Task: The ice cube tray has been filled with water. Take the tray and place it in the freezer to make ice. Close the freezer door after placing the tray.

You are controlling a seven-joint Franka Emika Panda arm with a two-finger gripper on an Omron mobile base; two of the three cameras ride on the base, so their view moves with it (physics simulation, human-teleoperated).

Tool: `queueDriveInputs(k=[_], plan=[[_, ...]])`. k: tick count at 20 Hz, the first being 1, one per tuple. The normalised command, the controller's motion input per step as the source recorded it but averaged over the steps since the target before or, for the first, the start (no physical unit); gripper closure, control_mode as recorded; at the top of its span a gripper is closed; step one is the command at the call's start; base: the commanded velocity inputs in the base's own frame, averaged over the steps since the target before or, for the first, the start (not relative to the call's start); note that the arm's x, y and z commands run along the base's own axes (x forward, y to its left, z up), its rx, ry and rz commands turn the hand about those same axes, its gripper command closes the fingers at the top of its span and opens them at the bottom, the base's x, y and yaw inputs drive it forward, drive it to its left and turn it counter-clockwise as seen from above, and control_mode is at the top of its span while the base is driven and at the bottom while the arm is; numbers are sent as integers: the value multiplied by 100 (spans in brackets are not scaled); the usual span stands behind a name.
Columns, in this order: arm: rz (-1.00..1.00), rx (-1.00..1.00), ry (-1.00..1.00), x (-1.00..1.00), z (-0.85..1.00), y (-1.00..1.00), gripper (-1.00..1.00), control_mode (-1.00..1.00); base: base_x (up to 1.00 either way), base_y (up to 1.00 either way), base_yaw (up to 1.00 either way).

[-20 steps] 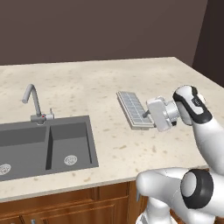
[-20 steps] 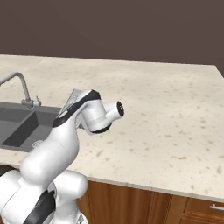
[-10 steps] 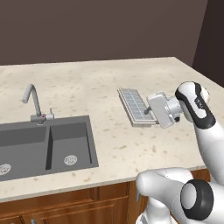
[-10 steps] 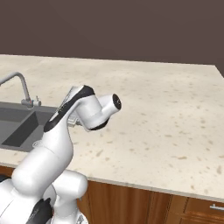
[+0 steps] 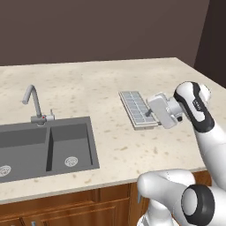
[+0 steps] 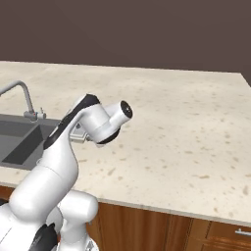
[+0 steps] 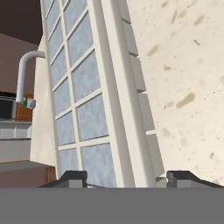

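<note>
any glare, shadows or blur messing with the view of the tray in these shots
Left base view: flat even light, ice cube tray sharp, no glare, the gripper covering its near end. Hand view: tray fills the frame up close, steeply foreshortened, cells crisp, no blur.

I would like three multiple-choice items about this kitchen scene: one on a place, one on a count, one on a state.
1. Where is the tray?
A. in the sink
B. above the counter, right of the sink
C. on the floor

2. How many basins has the sink?
A. one
B. two
C. three

3. How stands the gripper?
A. open, fingertips either side of the tray's long edge
B. shut on the faucet
C. shut on the tray

Key: 1 B, the gripper holds it above the counter; 2 B, a divider splits the sink; 3 C, the fingers hold the tray's edge.
</note>
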Motion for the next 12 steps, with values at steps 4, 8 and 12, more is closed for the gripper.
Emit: queueDriveInputs(k=[4, 8, 12], plan=[[0, 1, 0, 0, 0, -16, 100, -100, 0, 0, 0], [0, 0, 0, 0, 0, 0, 100, -100, 0, 0, 0], [0, 0, 0, 0, 0, 0, 100, -100, 0, 0, 0]])
